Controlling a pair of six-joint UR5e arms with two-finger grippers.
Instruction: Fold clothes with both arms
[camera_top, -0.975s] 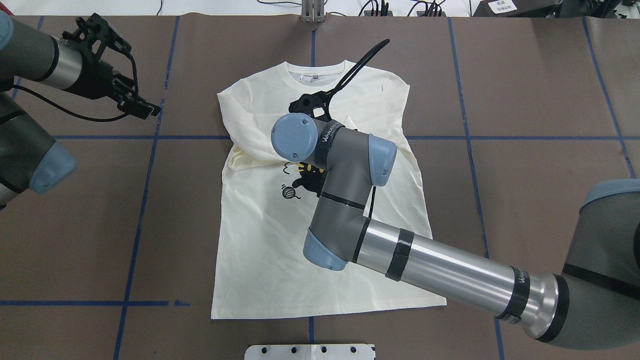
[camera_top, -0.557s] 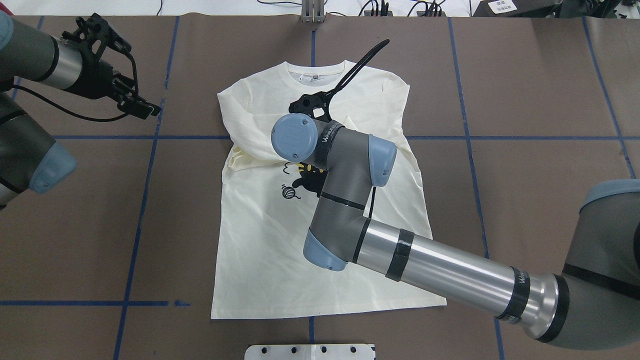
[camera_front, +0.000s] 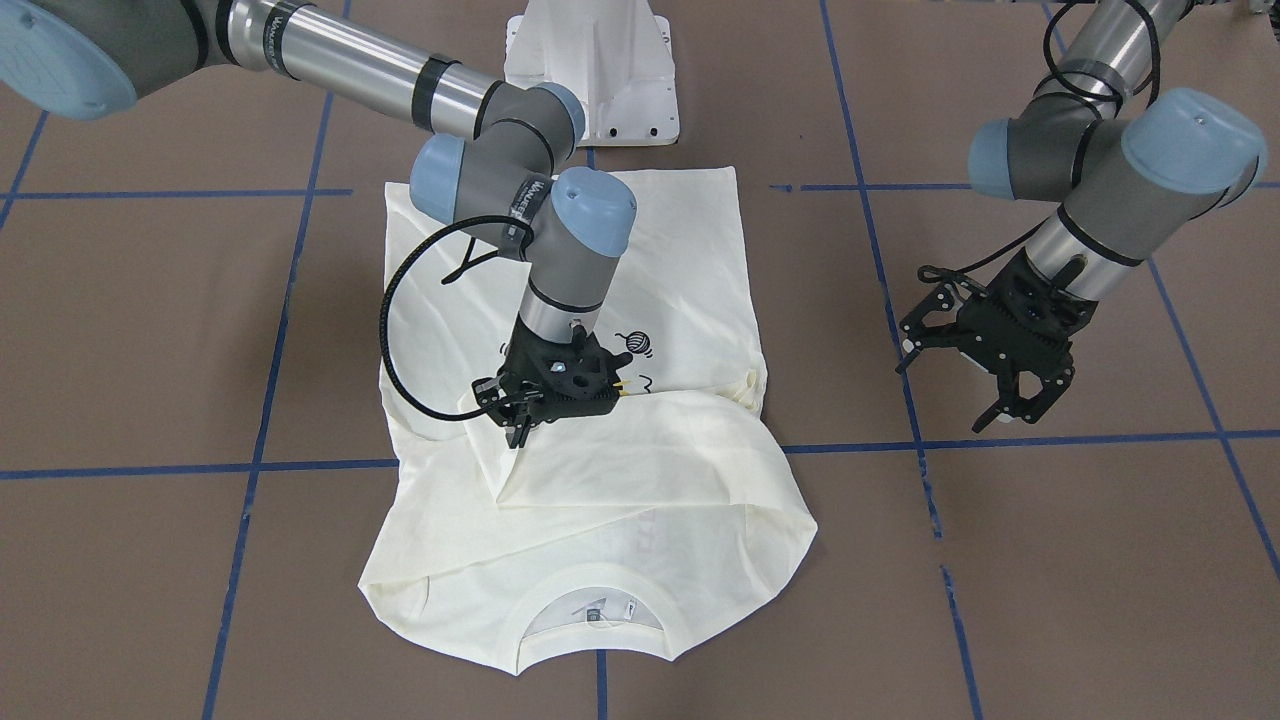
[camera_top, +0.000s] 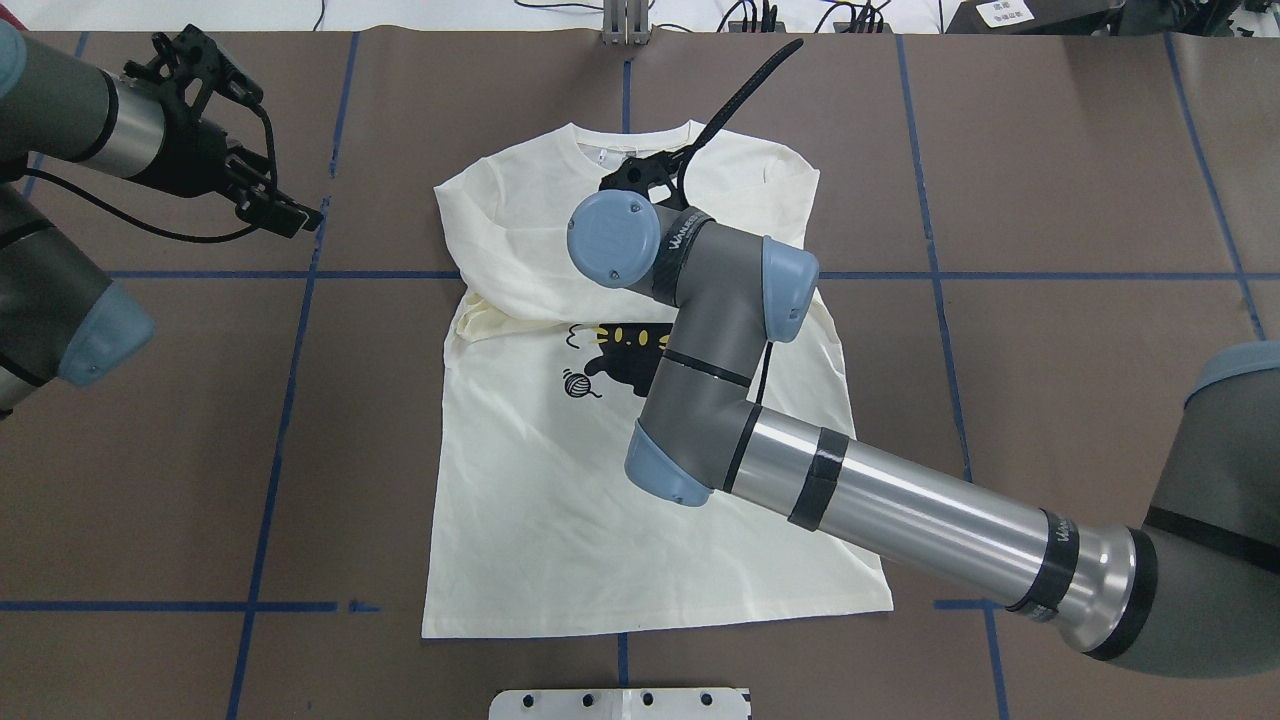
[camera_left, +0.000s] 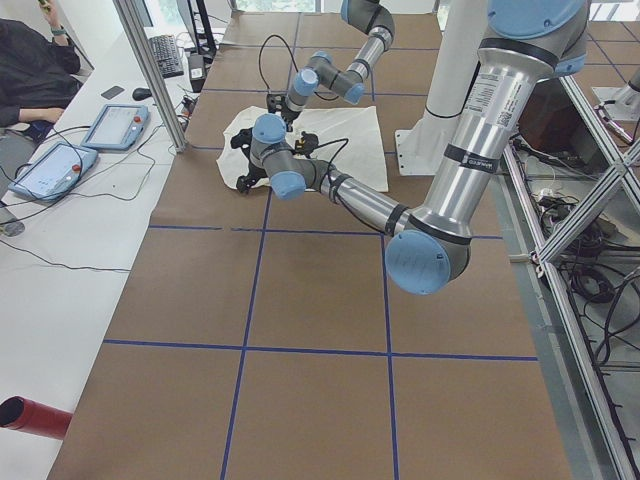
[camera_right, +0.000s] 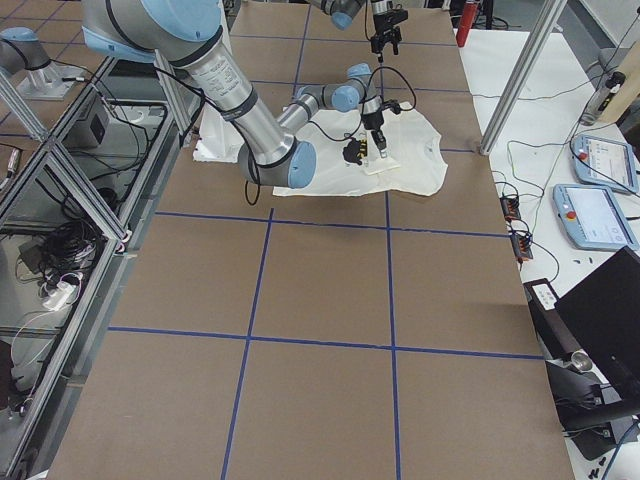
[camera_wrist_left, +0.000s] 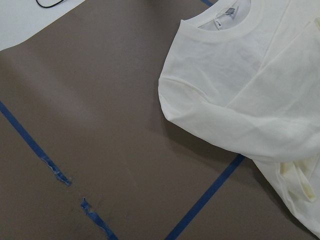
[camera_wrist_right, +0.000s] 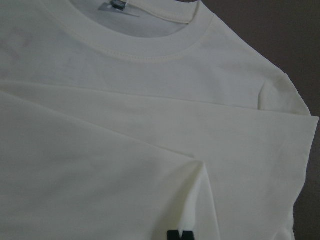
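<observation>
1. 1 cream long-sleeved t-shirt (camera_top: 530, 480), spread print side up at the middle of the brown table (camera_top: 1050, 180); collar (camera_front: 595, 585) on the far side from the robot, hem near the 1 white pedestal base (camera_front: 590, 60).
2. 1 black cat print (camera_top: 620, 365) on the chest, partly hidden under the right arm (camera_top: 900, 510) in the overhead view.
3. 1 broad fold of sleeve fabric laid across the chest between the print and the collar.
4. 2 arms, each with 1 black two-finger gripper.
5. right gripper (camera_front: 517, 432): pointed down onto the upper chest of the shirt, jaws pressed together on a raised ridge of the folded fabric, as seen in the right wrist view.
6. left arm (camera_front: 1130, 190): off to the robot's left of the shirt, well apart from it.
7. left gripper (camera_front: 1012, 408): above bare table, jaws spread, nothing between them.
8. blue tape lines (camera_top: 290, 380) dividing the table into squares; 1 line passing under the shirt at chest level.
</observation>
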